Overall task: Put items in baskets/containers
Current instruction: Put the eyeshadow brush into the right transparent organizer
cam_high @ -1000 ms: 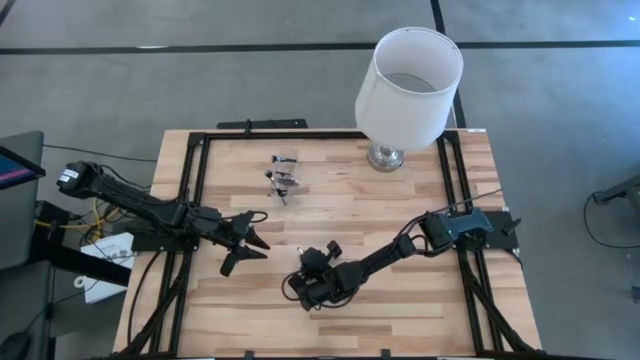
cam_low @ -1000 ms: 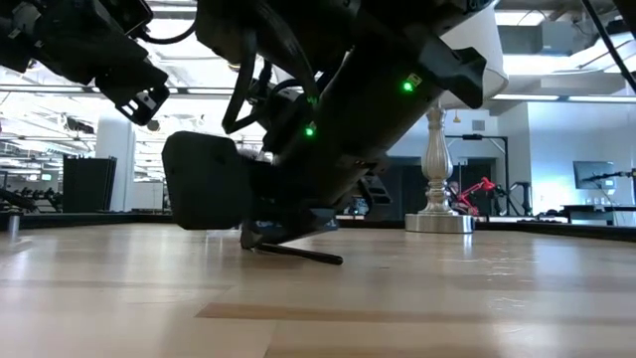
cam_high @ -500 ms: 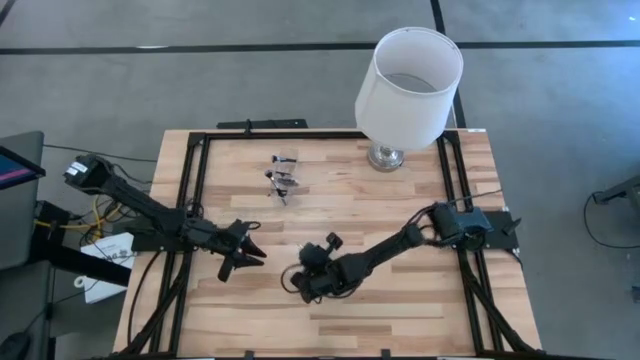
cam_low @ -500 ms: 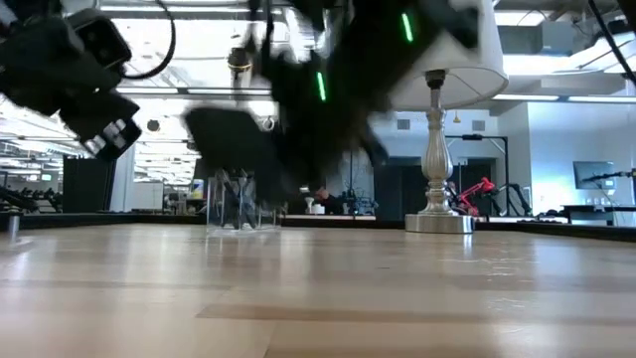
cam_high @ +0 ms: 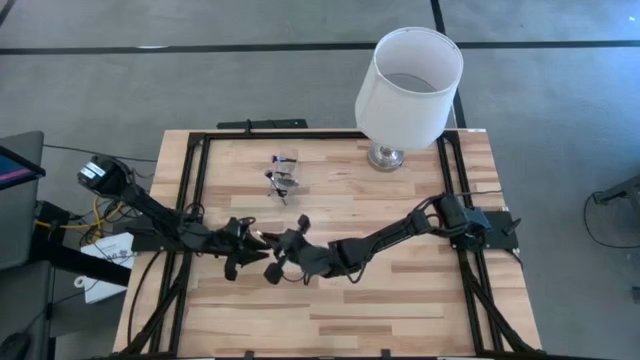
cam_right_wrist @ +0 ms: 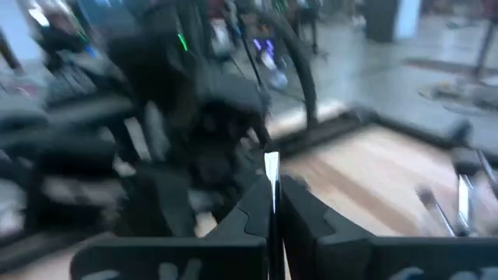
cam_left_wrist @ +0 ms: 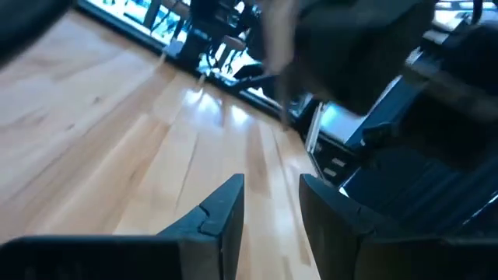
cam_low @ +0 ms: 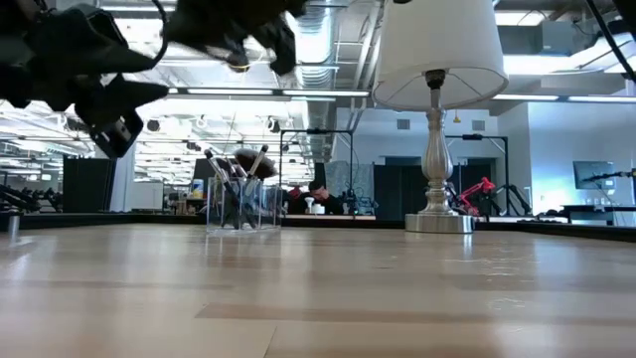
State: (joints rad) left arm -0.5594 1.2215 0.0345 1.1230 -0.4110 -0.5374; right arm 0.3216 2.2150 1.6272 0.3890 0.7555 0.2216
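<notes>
A small clear cup (cam_high: 284, 176) stands on its base on the far half of the table and holds several dark-handled makeup brushes upright (cam_low: 238, 189). My right gripper (cam_high: 279, 260) hangs over the table's middle, shut on one thin brush, whose silver piece (cam_right_wrist: 271, 167) sticks out past the fingertips. My left gripper (cam_high: 243, 252) is just to the left of it, facing it, with its fingers open (cam_left_wrist: 272, 210) and nothing between them. Both grippers are up off the table, nearer than the cup. My right gripper pinches a thin brush between its two shut fingers. A short silver length of the brush (cam_right_wrist: 271, 165) pokes out beyond the fingertips, in line with them. The brush is lifted clear of the table; the rest of it is hidden by the fingers.
A lamp with a white shade (cam_high: 408, 75) on a silver base (cam_low: 437, 221) stands at the table's far right. A black frame (cam_high: 200, 160) runs along the left, right and far edges. Bare wood (cam_high: 400, 300) lies near and to the right.
My right gripper, low over a brush lying on the table a second ago, has risen with the brush and swung toward the left and far side, up to my left gripper. The brush is lifted clear. My left gripper has turned in place.
</notes>
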